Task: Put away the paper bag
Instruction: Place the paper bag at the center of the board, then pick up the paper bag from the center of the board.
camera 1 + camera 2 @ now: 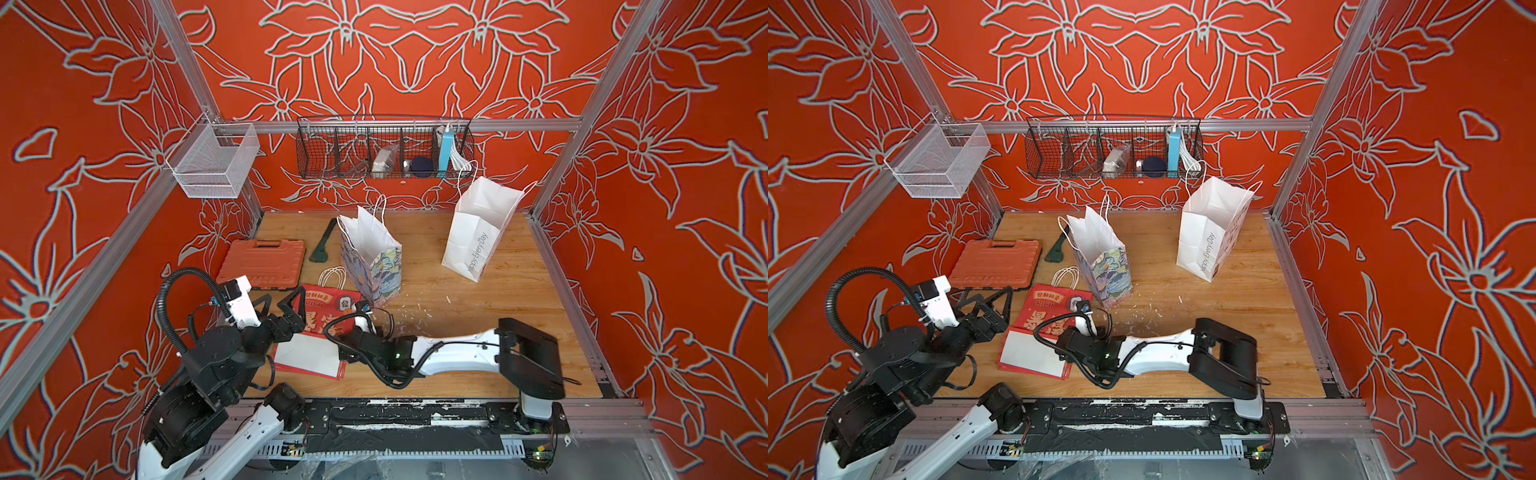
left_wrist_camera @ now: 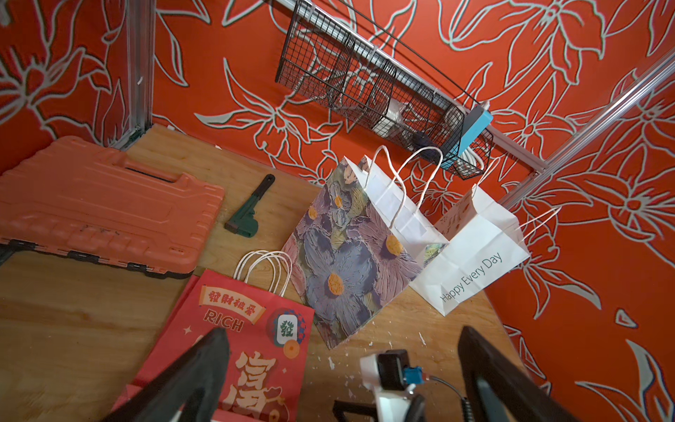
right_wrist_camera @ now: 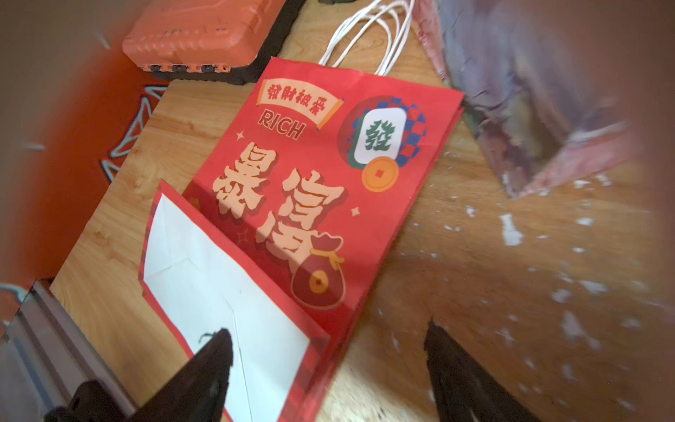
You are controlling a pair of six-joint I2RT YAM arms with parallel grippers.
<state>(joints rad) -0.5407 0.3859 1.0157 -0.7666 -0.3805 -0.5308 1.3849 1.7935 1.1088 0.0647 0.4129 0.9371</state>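
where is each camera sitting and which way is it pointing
Top views: high above the robot's base, looking down and forward over the table; left arm and right arm show.
Left wrist: on the left arm, facing red bag, floral bag, wire basket; open left gripper frames it.
Right wrist: low over the red bag; open right gripper shows.
Shared by wrists: red bag, orange toolbox.

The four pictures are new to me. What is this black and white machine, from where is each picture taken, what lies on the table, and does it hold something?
It is a robot with two arms at a wooden table. Two pictures look down from above; two come from cameras on the wrists. On the table: a red paper bag lying flat, a flowered bag and a white bag standing, an orange case, a green wrench. The left fingers and the right fingers are open, close to the red bag; nothing is held.
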